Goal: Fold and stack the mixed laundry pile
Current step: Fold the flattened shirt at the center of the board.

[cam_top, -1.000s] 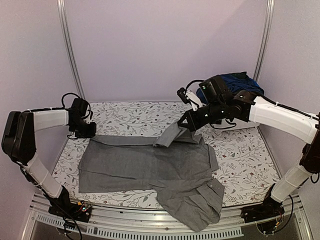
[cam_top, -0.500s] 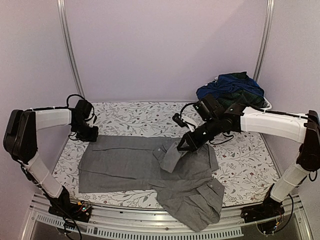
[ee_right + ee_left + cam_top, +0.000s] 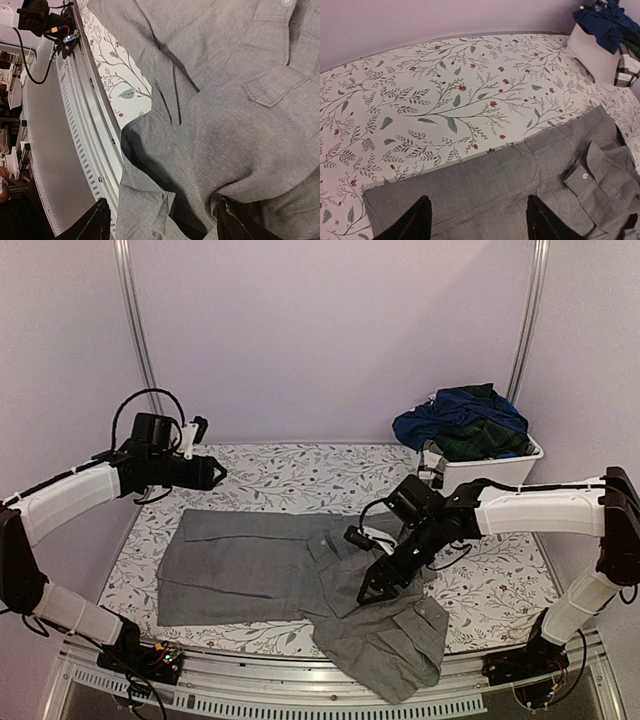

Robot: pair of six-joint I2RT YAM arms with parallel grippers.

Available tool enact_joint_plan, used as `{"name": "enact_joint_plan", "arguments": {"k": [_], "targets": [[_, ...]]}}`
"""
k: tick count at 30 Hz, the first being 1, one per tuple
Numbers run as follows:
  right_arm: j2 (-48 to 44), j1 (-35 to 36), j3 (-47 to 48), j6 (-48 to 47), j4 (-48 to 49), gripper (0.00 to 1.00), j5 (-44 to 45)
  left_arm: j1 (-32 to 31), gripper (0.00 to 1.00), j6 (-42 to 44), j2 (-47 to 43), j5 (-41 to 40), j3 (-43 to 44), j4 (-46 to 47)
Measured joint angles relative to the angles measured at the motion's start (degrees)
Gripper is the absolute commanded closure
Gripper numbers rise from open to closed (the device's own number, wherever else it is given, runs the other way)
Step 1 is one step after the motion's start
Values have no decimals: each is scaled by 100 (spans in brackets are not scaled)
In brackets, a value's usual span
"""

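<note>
A grey shirt point(image 3: 280, 565) with collar and pockets lies spread on the floral table cloth point(image 3: 290, 475). Its lower part hangs over the front edge. A cuffed sleeve point(image 3: 592, 170) lies folded onto the shirt's middle. My left gripper point(image 3: 213, 472) hovers above the back left of the table, open and empty, looking down on the grey shirt's point(image 3: 520, 190) far edge. My right gripper point(image 3: 370, 588) stands open just above the grey shirt's point(image 3: 235, 100) pocket area, holding nothing. A navy garment point(image 3: 455, 405) and a dark green plaid one point(image 3: 480, 435) are heaped in the bin.
The white plastic bin point(image 3: 500, 468) stands at the back right corner. A perforated metal rail point(image 3: 250, 680) runs along the table's front edge, with cables and the arm bases at its two ends. Walls close in the back and both sides.
Both grippers opened, and the right one let go of the grey shirt. The left arm rose and swung right. The right arm came forward and down, leaving the sleeve lying on the shirt.
</note>
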Motion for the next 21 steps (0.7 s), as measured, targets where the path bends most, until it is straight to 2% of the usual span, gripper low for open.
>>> {"name": "enact_joint_plan", "arguments": {"k": [3,6,11,14,21], "targets": [[-334,-376,15,94,256,28,-55,-474,32,2,205,400,-166,393],[-531,-1043,149,260,616,29,-70,-922,28,44,717,769,-149,804],[-435,-1805,260,450,1012,34,120,-1613,26,282,2264,1300,619,1027],[-177,-1884,286,490,1167,38,260,-1893,25,481,3211,1609,1386,1010],[802,-1895,267,566,1488,43,498,-2297,26,881,4478,2229,2522,848]]}}
